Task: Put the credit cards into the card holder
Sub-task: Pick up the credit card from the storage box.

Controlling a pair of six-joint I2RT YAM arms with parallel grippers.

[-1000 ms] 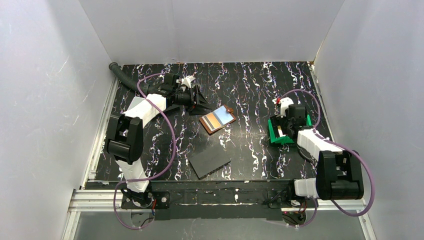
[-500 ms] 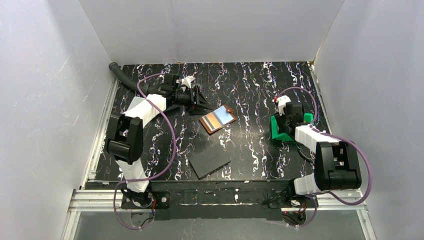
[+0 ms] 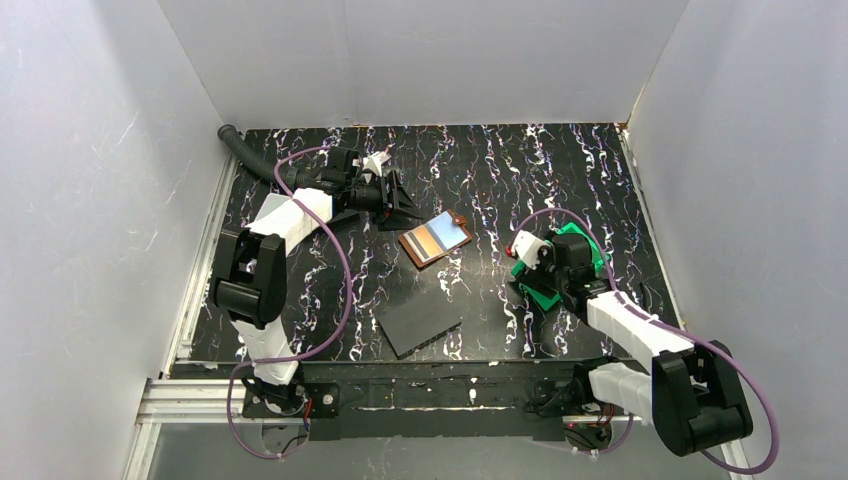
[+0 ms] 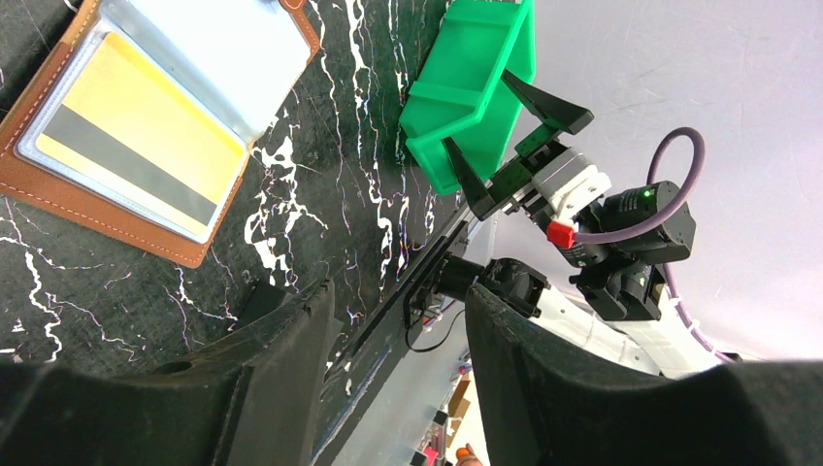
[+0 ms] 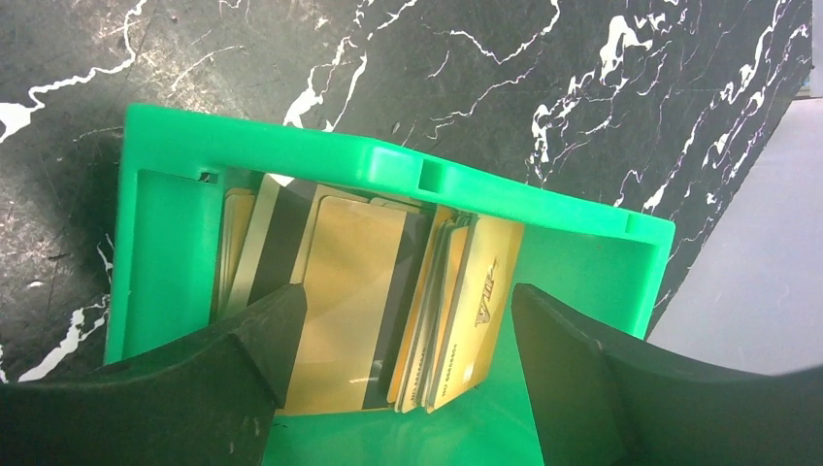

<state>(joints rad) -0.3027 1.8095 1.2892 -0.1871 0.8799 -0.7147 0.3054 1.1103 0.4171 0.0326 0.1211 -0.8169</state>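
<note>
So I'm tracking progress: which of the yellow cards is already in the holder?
The yellow card with the dark stripe, under the clear sleeve of the open brown card holder. The others stand stacked in the green bin.
</note>
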